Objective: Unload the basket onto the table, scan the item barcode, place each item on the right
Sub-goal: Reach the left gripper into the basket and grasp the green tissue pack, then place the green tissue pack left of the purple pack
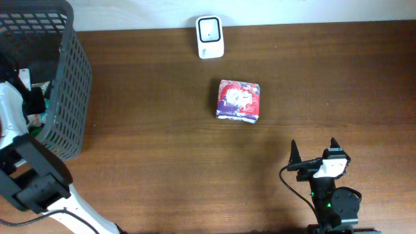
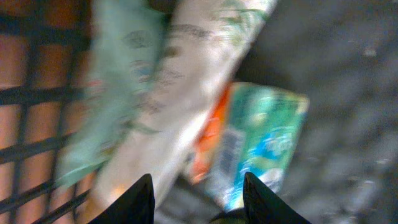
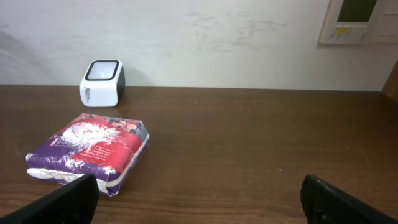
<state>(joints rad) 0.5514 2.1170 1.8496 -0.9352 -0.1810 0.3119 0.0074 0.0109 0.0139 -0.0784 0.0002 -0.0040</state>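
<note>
A purple and red packet (image 1: 238, 101) lies flat mid-table, also in the right wrist view (image 3: 90, 149). The white scanner (image 1: 210, 37) with a dark face stands behind it at the table's far edge (image 3: 102, 83). My right gripper (image 1: 314, 156) rests near the front right, open and empty (image 3: 199, 186), facing the packet. My left arm (image 1: 13, 110) reaches into the grey basket (image 1: 65, 97). There the left gripper (image 2: 198, 177) hangs over blurred packets: a long white one (image 2: 180, 81), a pale green one (image 2: 115, 87) and a teal and orange one (image 2: 261, 137). Its jaws stand apart with nothing seen between them.
The basket's mesh wall (image 2: 25, 99) rises at the left of the left wrist view. A wall panel (image 3: 357, 18) hangs behind the table at the right. Bare brown tabletop (image 1: 162, 149) lies between basket and packet.
</note>
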